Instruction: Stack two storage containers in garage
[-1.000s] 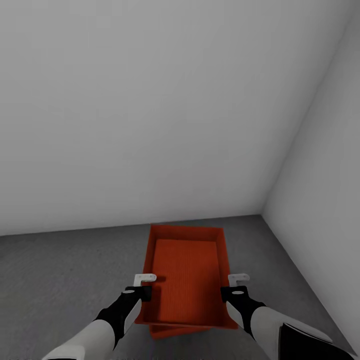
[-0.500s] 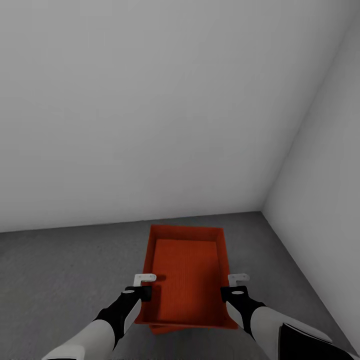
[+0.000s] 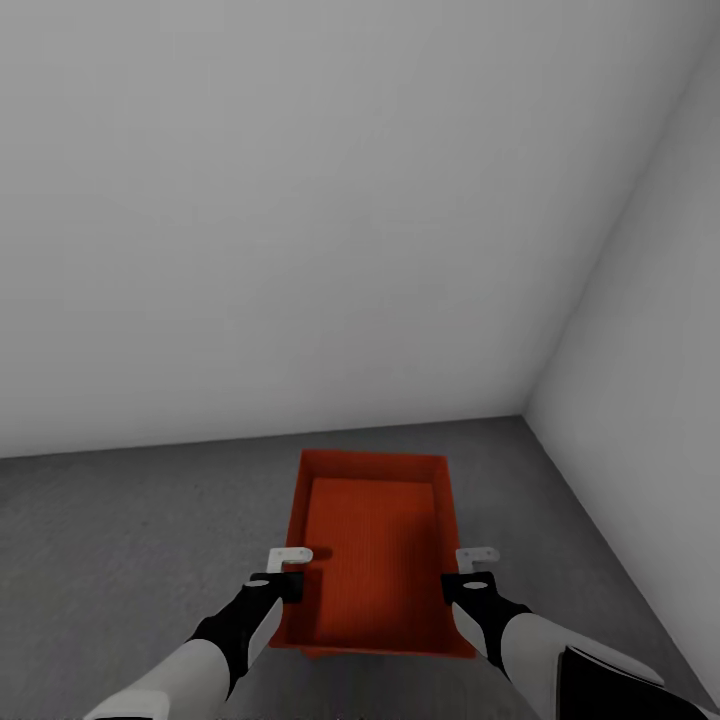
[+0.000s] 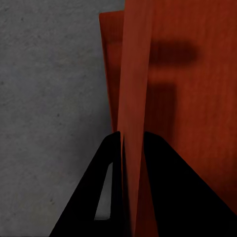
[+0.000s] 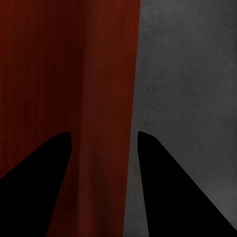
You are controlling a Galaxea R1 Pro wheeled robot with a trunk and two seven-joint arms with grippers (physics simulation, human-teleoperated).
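From the head view, an orange-red bin [image 3: 372, 555] sits low in the centre of the frame, held above the grey concrete floor [image 3: 120, 540] near the corner where two pale walls [image 3: 300, 220] meet. A sliver of a second bin [image 3: 318, 652] peeks out beneath its near edge, so the one is held above the other. The left claw [image 3: 289, 571] is at the bin's left wall, the right claw [image 3: 478, 568] at its right wall, both low in the frame.

Over to the left wrist view: the two dark fingers [image 4: 163, 192] straddle the thin orange wall [image 4: 133, 89] and press against it from both sides, so this claw is clamped on the bin. A second orange edge [image 4: 111, 74] shows behind it, with floor [image 4: 49, 98] filling the left part of the frame.

Right wrist view now: the fingers [image 5: 163, 187] stand apart, released, with the bin's wall [image 5: 106, 89] running up between them and clear gaps either side. Orange on the left half, grey floor [image 5: 192, 74] on the right.
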